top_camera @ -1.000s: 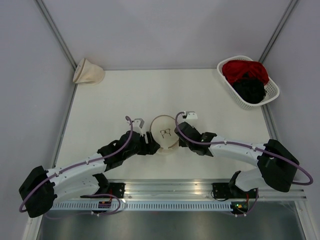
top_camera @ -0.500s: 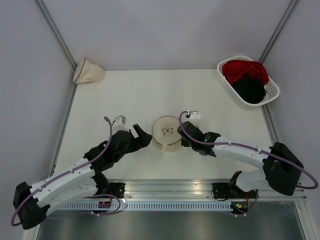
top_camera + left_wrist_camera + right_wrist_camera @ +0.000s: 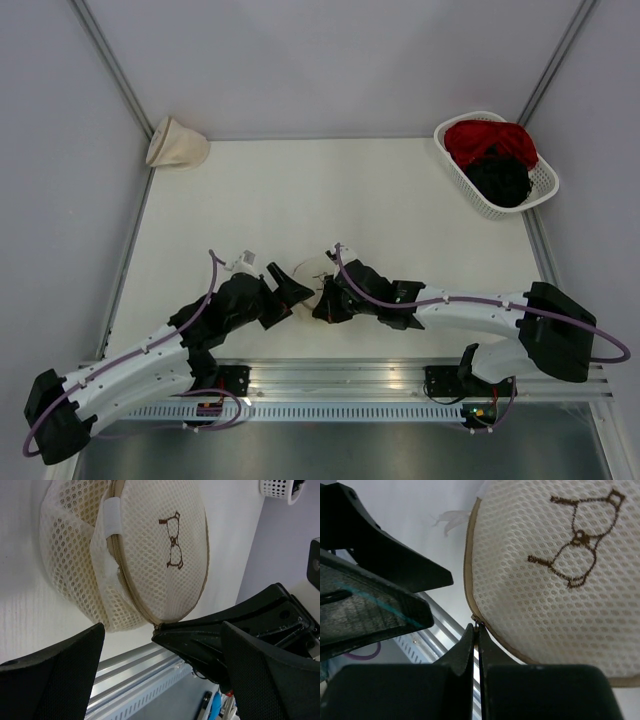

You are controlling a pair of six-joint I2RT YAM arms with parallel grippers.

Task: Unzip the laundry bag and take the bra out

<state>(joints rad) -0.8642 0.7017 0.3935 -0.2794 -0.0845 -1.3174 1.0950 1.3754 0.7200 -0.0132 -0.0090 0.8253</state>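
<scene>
The round laundry bag (image 3: 306,272) lies at the near middle of the desk (image 3: 300,190) between both arms, the right tool (image 3: 476,628) pinched tight on the zip pull (image 3: 475,622) at its rim, the left tool (image 3: 289,284) spread wide just beside it, holding nothing.

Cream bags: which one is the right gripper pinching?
The round laundry bag with the spectacles mark: the right gripper is shut on its zip end. The cone-shaped bag lies unmarked in the far-left corner.
</scene>
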